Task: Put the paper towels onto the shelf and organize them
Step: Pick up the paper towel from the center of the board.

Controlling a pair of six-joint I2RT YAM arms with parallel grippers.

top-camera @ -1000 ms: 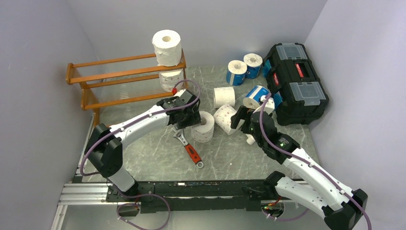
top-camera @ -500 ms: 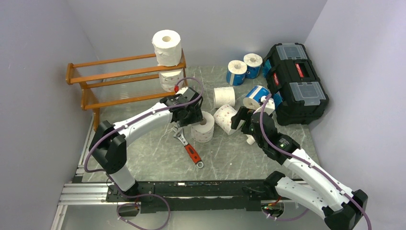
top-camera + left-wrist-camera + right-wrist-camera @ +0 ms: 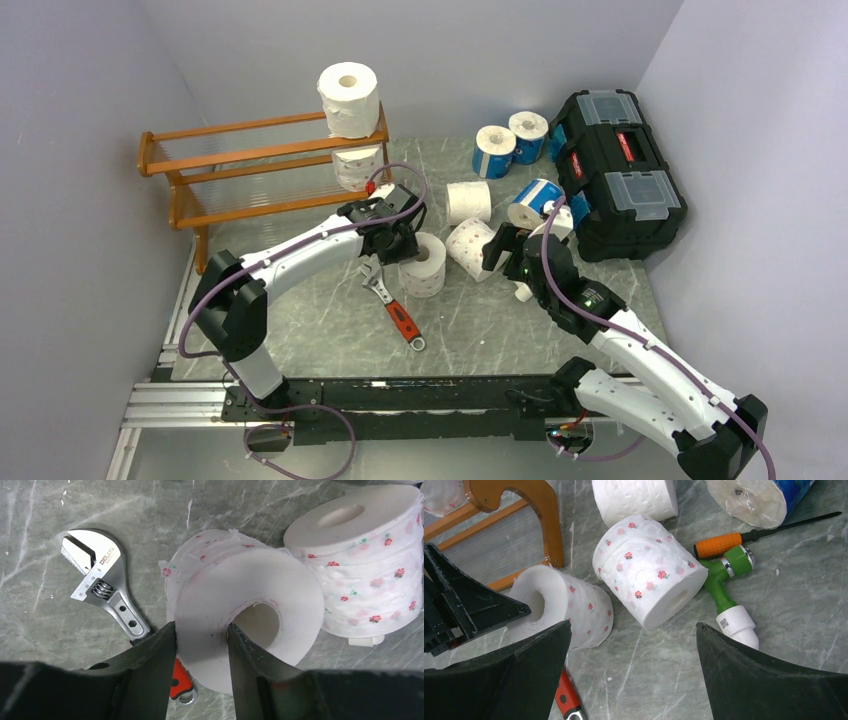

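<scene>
1. The left end effector (image 3: pixel 200 636) is closed on the wall of a printed roll (image 3: pixel 250 595). One finger (image 3: pixel 160 650) presses the outside of the paper and the other sits inside the hollow core.
2. That printed roll stands on end near the middle of the surface (image 3: pixel 320 320), just right of a wrench (image 3: pixel 102 590) with a red handle.
3. The right end effector (image 3: pixel 633 625) is spread wide and holds nothing. It points at a second printed roll (image 3: pixel 649 575), which lies on its side just beside the gripped one.
4. A plain white roll (image 3: pixel 634 497) lies on its side just behind the second printed roll.
5. The shelf (image 3: pixel 240 150) stands at the far left of the surface. A white top roll (image 3: pixel 349 98) stands on end at the right end of its upper tier. A lower roll (image 3: pixel 357 165) with faint print sits on the tier beneath, at the same end.
6. Two blue rolls (image 3: pixel 494 150) stand together at the back, near a black toolbox (image 3: pixel 620 170). A third blue roll (image 3: pixel 535 200) lies on its side between the plain white roll and the toolbox.
7. A green hose nozzle (image 3: pixel 724 580) and an orange-handled screwdriver (image 3: pixel 719 544) lie on the surface to the right of the second printed roll in the right wrist view.
</scene>
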